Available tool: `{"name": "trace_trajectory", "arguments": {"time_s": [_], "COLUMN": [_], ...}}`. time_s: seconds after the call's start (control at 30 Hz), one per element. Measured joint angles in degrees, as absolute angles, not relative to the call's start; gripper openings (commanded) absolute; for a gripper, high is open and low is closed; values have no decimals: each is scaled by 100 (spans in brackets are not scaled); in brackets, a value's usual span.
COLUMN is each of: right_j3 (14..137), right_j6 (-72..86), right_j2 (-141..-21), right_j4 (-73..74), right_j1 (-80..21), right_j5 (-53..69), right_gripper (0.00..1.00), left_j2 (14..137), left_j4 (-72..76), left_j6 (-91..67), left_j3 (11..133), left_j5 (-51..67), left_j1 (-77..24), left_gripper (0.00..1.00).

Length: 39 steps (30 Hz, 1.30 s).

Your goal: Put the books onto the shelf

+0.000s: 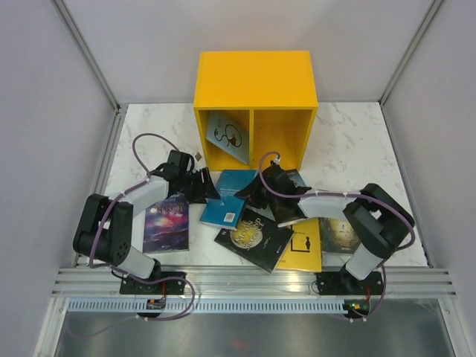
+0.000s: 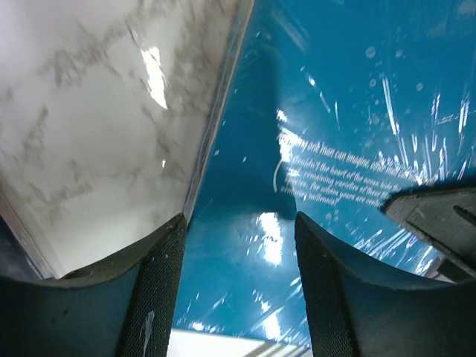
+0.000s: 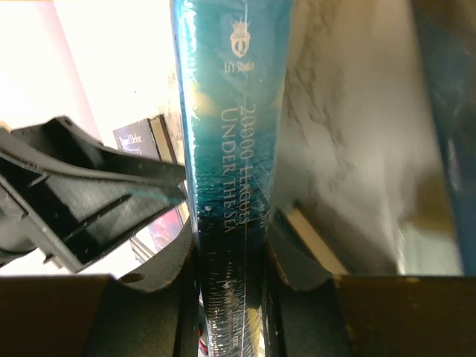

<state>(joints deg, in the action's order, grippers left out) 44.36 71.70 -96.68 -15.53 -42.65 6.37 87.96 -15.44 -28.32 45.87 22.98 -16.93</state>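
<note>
The yellow shelf (image 1: 256, 78) stands at the back, and a light blue book (image 1: 227, 137) leans inside its left compartment. A teal book (image 1: 236, 181) is raised on edge in front of the shelf, between both grippers. My right gripper (image 3: 230, 245) is shut on this teal book (image 3: 230, 111), with its spine pinched between the pads. From the left, my left gripper (image 2: 242, 223) faces the glossy teal cover (image 2: 335, 111), its fingers open and nothing clamped between them. In the overhead view the left gripper (image 1: 197, 182) and right gripper (image 1: 260, 186) flank the book.
Lying flat on the marble table (image 1: 349, 134) are a second teal book (image 1: 223, 212), a purple book (image 1: 167, 223), a black and gold book (image 1: 253, 238), a yellow book (image 1: 301, 249) and a dark green book (image 1: 338, 234). The right gripper's body (image 2: 439, 219) shows at the left wrist view's edge.
</note>
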Motion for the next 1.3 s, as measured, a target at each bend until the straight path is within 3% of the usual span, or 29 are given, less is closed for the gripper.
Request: {"name": "trace_trajectory", "arguments": {"time_s": [0.3,0.33,0.4,0.53,0.77,1.3], "right_j3": [3822,3822,3850,4119,5179,6790], "right_j6": [6923,6853,6720,6512,5741,4488], "right_j2": [-7317,-7002,-6545,-6101,-6445,-7776], "right_j4": [408,694,1164,1999,2838,2628], "right_j1": [-4327,-4329,-4324,-4303,-3946,-3664], "right_j5": [-421,-596,-884,-1422,-2272,-3435], "right_gripper": [0,0,0,0,0,0], "left_j2": [7609,7441,7159,6661,5865,5398], "left_j4": [-2611,-2735,-2952,-3356,-3900,-4740], "left_j6": [-2838,-2838,-2832,-2847,-2847,-2803], "left_j3": [4593,4598,4613,4624,4619,4936], "left_j5": [2204,2117,1988,1717,1369,1000], "left_j1": [-1846,-1846,-1846,-1846,-1846,-1846], "left_gripper": [77,93,100,100,100,100]}}
